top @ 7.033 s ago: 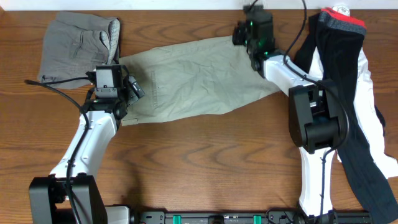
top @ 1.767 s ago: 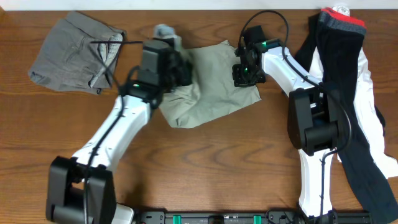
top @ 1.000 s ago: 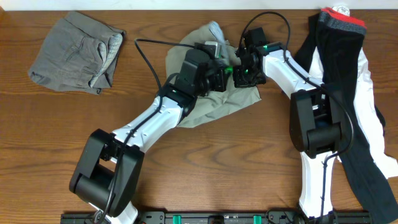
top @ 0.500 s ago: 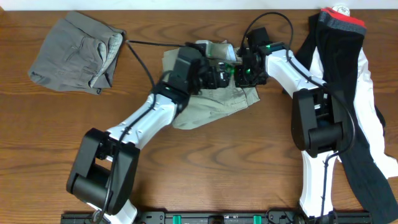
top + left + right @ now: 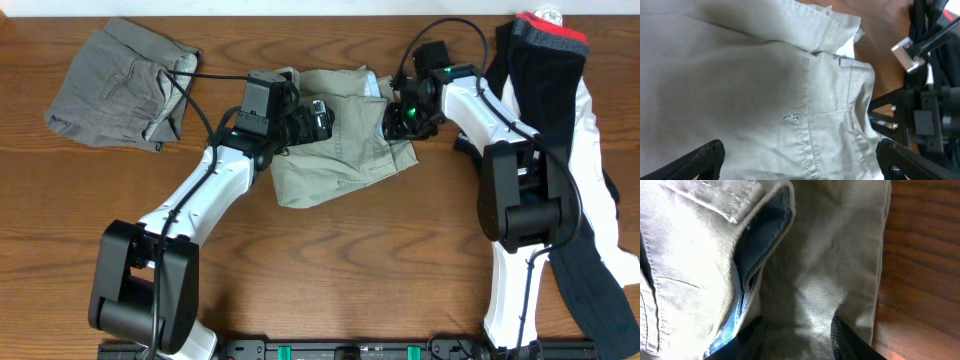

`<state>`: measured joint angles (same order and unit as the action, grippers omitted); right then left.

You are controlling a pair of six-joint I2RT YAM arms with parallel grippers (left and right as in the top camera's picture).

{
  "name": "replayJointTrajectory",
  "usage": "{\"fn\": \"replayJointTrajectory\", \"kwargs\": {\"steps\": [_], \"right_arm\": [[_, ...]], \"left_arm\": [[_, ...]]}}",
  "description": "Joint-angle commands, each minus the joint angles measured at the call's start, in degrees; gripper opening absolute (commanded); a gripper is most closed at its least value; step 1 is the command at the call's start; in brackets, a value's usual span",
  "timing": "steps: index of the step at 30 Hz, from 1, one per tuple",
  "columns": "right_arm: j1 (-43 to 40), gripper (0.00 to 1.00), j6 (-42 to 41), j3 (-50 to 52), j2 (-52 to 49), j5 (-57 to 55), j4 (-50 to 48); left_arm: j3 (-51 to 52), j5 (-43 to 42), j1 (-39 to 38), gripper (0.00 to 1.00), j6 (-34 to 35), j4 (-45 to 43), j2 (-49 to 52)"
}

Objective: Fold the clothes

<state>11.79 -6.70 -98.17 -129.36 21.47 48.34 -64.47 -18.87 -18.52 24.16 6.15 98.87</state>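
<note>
Khaki trousers (image 5: 340, 160) lie folded over in a bundle at the middle back of the table. My left gripper (image 5: 322, 118) hovers over their upper left part. In the left wrist view its fingers (image 5: 800, 162) are wide open and empty above the cloth (image 5: 765, 90), whose waistband and pocket seam show. My right gripper (image 5: 400, 124) is at the trousers' right edge. In the right wrist view its fingers (image 5: 797, 340) stand partly apart with khaki cloth (image 5: 840, 255) between them, next to a flap with blue lining.
A folded grey garment (image 5: 120, 80) lies at the back left. A pile of black, white and red clothes (image 5: 560, 130) runs down the right side, close to the right arm. The right gripper's black body shows in the left wrist view (image 5: 920, 115).
The left gripper carried the trousers' left end over to the right, doubling them, then let go and drew back left. The right gripper shifted well toward the front and down.
</note>
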Motion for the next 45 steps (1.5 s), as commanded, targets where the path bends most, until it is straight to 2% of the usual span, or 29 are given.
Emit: {"fn": "replayJointTrajectory", "kwargs": {"steps": [1, 10, 18, 32, 36, 38, 40, 41, 45], "right_arm": [[-0.22, 0.42, 2.14, -1.18, 1.88, 1.25, -0.31], [-0.26, 0.44, 2.08, -6.36, 1.88, 1.51, 1.4], [-0.2, 0.42, 2.1, -6.4, 1.86, 1.92, 1.57], [2.62, 0.45, 3.41, -4.46, 1.73, 1.79, 1.11], [4.11, 0.37, 3.39, -3.54, 1.62, 0.98, 0.31], [4.48, 0.23, 3.39, -3.41, 1.44, 0.79, 0.31], [4.63, 0.04, 3.39, -3.41, 1.18, 0.26, 0.24], [4.63, 0.01, 3.37, -3.41, 1.14, -0.31, 0.13], [3.8, 0.01, 3.37, -4.2, 1.22, -0.35, -1.79]], "left_arm": [[-1.29, 0.15, 0.35, 0.98, -3.85, 1.03, -0.83], [-1.29, 2.36, 0.37, 0.98, -4.37, 1.14, -0.83], [-1.29, 3.1, 2.56, 0.98, -4.46, 1.29, -0.83], [-1.29, 3.1, 4.11, 0.98, -4.44, 1.6, -0.83], [-1.29, 3.1, 4.11, 0.98, -4.44, 1.88, -0.83], [-1.29, 3.1, 4.11, 0.98, -4.44, 2.19, -0.83], [-1.29, 3.1, 4.11, 0.98, -4.44, 2.43, -0.83], [-1.29, 3.1, 4.11, 0.98, -4.44, 2.6, -0.83], [-1.29, 3.1, 4.11, 0.98, -4.44, 2.84, -0.83]]}}
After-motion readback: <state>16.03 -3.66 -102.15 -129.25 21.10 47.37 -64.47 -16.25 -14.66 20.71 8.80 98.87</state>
